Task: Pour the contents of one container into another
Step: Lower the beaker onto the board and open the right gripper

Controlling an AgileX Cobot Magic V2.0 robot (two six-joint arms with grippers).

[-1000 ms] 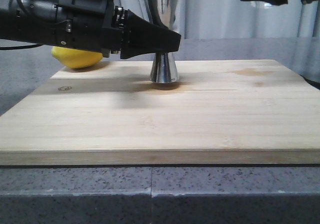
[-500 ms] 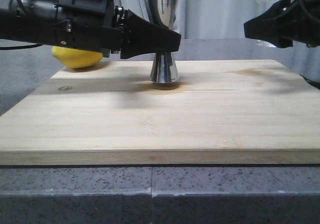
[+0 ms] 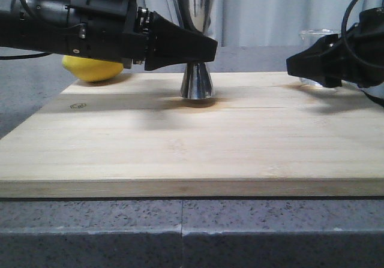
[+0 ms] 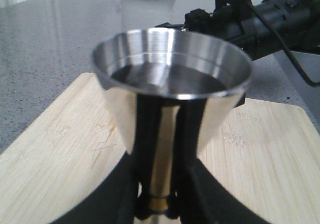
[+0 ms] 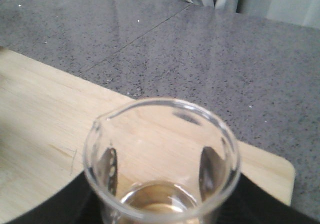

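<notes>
Now, far left, a lemon (image 3: 91,69) sits mostly hidden behind the left arm, only its yellow underside showing. The left gripper (image 3: 204,49) has its dark fingers (image 4: 145,134) closed around the narrow waist of the steel jigger (image 3: 197,82), which stands upright on the wooden board (image 3: 180,142). From the front, those fingers cover the gold band, and the jigger's upper cup is cut off by the frame's top edge. The left wrist view looks into that cup, where a dark reflection makes any contents hard to judge.

Well apart, at the right, the right gripper (image 3: 294,64) is clamped on the glass beaker (image 5: 161,159). From the front, the beaker's clear rim peeks above the fingers, its base showing only faintly, so I cannot tell whether it touches the board. The right wrist view shows a little pale liquid inside, and the grey speckled surface (image 5: 240,58) beyond.
</notes>
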